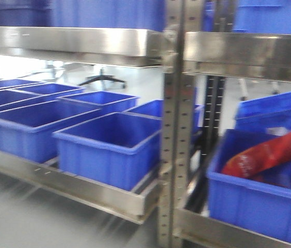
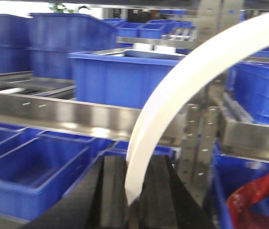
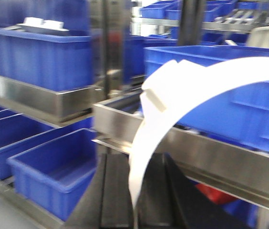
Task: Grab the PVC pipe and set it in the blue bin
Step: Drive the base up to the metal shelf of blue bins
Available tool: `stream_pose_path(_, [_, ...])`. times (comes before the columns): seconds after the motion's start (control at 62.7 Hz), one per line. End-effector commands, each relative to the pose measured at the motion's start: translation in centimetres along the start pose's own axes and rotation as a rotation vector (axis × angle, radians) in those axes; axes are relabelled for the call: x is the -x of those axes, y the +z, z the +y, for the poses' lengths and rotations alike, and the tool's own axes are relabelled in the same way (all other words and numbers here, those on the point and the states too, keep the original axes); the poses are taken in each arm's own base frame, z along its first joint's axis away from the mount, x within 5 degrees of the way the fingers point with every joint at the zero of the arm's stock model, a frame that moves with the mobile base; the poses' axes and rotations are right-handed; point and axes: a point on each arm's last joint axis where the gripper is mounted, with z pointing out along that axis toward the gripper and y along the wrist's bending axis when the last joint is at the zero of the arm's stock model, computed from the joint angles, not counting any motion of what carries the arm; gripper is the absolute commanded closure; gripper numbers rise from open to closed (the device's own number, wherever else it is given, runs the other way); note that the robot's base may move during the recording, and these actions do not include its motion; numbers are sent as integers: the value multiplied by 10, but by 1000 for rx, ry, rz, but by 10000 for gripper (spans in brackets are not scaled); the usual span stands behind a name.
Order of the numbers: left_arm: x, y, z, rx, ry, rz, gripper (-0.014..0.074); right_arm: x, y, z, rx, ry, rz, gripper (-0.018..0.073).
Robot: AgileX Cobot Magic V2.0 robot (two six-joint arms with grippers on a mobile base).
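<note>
- The left gripper (image 2: 135, 171) is seen closed on the PVC pipe (image 2: 165, 98), whose lower end is pinched between the black fingers (image 2: 113, 191)
- From that grip, left of the perforated upright post (image 2: 192, 148), the pipe is carried in a white arc up and across in front of the post, running out at the frame's upper right
- The right gripper (image 3: 134, 167) is likewise clamped on a white pipe (image 3: 220, 71), curved the same way; whether it is the same piece cannot be told
- A white stepped fitting (image 3: 156, 98) is seen at the bend of that arc
- In the front view neither gripper nor pipe is shown, and the picture is blurred
- Left of the upright post there, open blue bins (image 1: 109, 150) are lined up in rows on the lower steel shelf (image 1: 83, 191)
- Right of the post, another bin (image 1: 254, 204) is seen with a red bag (image 1: 269, 155) lying inside
- Above the post's midpoint, an upper shelf (image 1: 73, 44) is loaded with more blue containers
- No pipe is seen inside any bin
</note>
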Motion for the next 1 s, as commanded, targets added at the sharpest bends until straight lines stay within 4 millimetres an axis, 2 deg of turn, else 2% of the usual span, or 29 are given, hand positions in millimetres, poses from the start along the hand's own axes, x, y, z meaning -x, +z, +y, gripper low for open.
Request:
stream_pose_path(0.0, [4, -1, -1, -5, -9, -32, 708, 1, -1, 0, -1, -14, -18, 721])
stream_pose_path(0.988, [4, -1, -1, -5, -9, -32, 708, 1, -1, 0, -1, -14, -18, 721])
